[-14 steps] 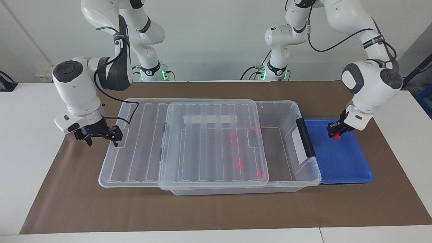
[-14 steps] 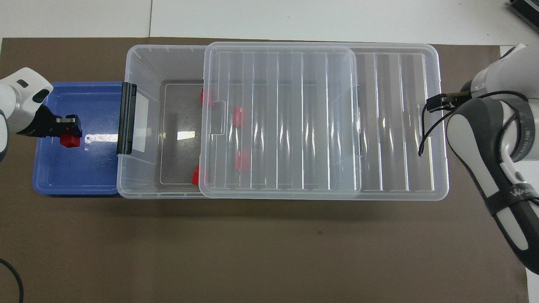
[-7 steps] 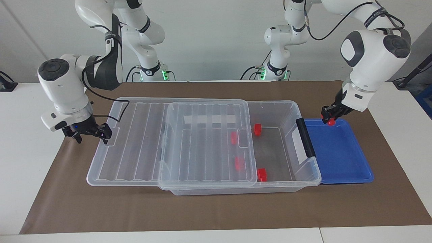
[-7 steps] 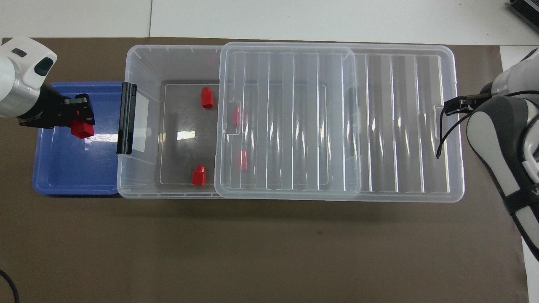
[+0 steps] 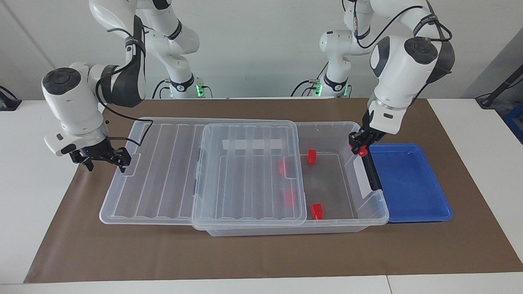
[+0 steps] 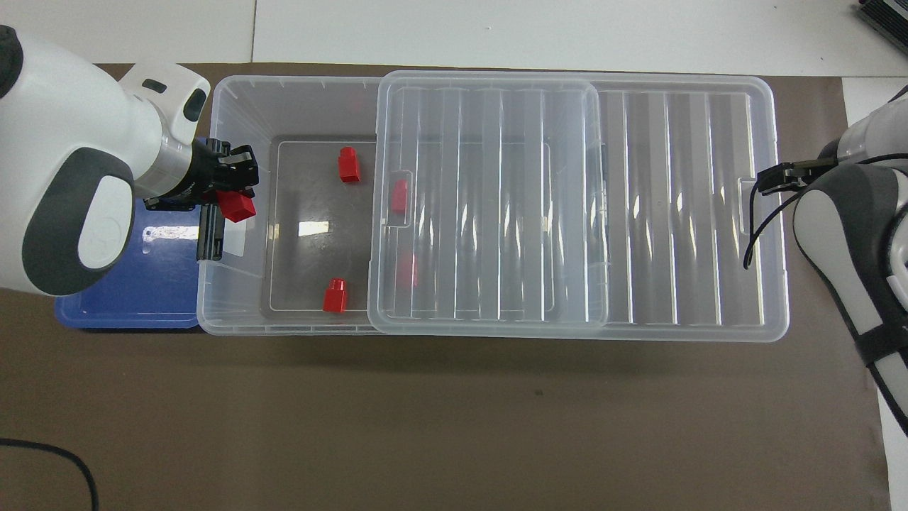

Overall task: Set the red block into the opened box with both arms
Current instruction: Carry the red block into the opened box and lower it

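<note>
My left gripper [image 5: 359, 146] [image 6: 234, 186] is shut on a red block [image 5: 362, 152] [image 6: 239, 207], held in the air over the latch end of the clear box [image 5: 327, 125] [image 6: 284, 82]. The ribbed lid [image 5: 245, 179] [image 6: 496, 213] covers most of the box and overhangs it toward the right arm's end. The uncovered part holds two loose red blocks [image 6: 347, 165] [image 6: 335, 295]. Two more show through the lid [image 6: 400, 196]. My right gripper [image 5: 106, 161] [image 6: 767, 179] stands open at the lid's end tab, one finger against it.
An empty blue tray [image 5: 408, 183] [image 6: 128, 301] lies beside the box at the left arm's end. The box's black latch [image 5: 369, 171] [image 6: 211, 234] stands between tray and box. Brown paper covers the table.
The left gripper lifted the red block out of the blue tray and carried it over the box's latch end. The right gripper dragged the lid toward the right arm's end, uncovering two blocks.
</note>
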